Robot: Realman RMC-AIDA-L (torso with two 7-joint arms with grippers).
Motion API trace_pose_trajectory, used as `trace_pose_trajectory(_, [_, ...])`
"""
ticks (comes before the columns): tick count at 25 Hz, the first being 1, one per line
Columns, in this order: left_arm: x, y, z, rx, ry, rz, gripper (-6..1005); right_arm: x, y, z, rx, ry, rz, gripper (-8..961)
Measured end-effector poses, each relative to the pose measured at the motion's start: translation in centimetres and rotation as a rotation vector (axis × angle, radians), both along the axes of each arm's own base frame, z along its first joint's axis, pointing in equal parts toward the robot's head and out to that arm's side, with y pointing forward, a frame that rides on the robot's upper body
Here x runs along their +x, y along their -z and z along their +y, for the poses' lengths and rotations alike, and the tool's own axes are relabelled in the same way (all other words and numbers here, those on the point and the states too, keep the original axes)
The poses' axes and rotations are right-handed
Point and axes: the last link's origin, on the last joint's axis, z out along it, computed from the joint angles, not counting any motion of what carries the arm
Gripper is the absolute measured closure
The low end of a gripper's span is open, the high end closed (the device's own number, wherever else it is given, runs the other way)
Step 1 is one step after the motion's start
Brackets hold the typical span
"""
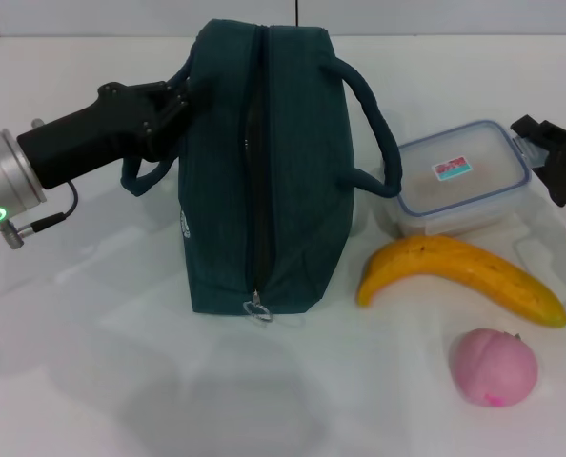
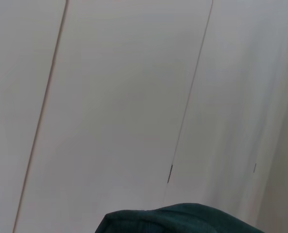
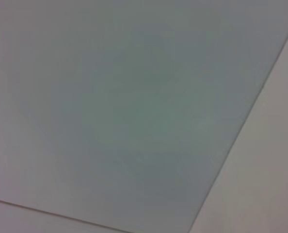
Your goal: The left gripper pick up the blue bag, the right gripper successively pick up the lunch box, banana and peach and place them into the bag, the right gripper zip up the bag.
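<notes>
The blue bag [image 1: 264,171] stands upright on the white table, its top zipper running away from me and the zipper pull [image 1: 257,307] at the near end. My left gripper [image 1: 183,100] is at the bag's upper left side, by its left handle [image 1: 142,181]. The top of the bag also shows in the left wrist view [image 2: 183,218]. The clear lunch box [image 1: 459,178] with a blue-rimmed lid lies right of the bag. The banana [image 1: 459,271] lies in front of it, and the pink peach [image 1: 495,367] nearer still. My right gripper [image 1: 548,157] is open at the lunch box's right end.
The bag's right handle [image 1: 373,124] loops out toward the lunch box. The white table [image 1: 92,362] stretches out in front of the bag. The right wrist view shows only blank pale surfaces.
</notes>
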Motion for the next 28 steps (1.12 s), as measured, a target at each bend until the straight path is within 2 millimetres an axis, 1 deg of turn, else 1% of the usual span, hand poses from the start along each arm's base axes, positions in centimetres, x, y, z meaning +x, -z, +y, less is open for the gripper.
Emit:
trace_pose_trajectory(5, [0.2, 0.6, 0.1, 0.002, 0.007, -0.003, 962, -0.1, 0.0, 0.0, 0.005, -0.006, -0.003, 716])
trace_pose_trajectory(11, [0.2, 0.7, 0.1, 0.006, 0.01, 0.001, 963, -0.1, 0.0, 0.0, -0.001, -0.01, -0.003, 724])
trace_pose_trajectory(13, [0.2, 0.7, 0.1, 0.01, 0.017, 0.005, 963, -0.3, -0.2, 0.1, -0.001, -0.03, -0.012, 846])
trace_pose_trajectory(20, [0.6, 0.7, -0.3, -0.005, 0.056, 0.001, 963, -0.8, -0.2, 0.3, -0.03, -0.108, -0.09, 850])
trace_pose_trajectory(24, [1.0, 0.5, -0.7, -0.039, 0.084, -0.016, 963, -0.8, -0.7, 0.2, 0.015, -0.162, -0.159, 856])
trace_pose_trajectory(28, [0.9, -0.2, -1.1, -0.069, 0.092, -0.041, 963, -1.0, -1.5, -0.1, 0.062, -0.216, -0.196, 857])
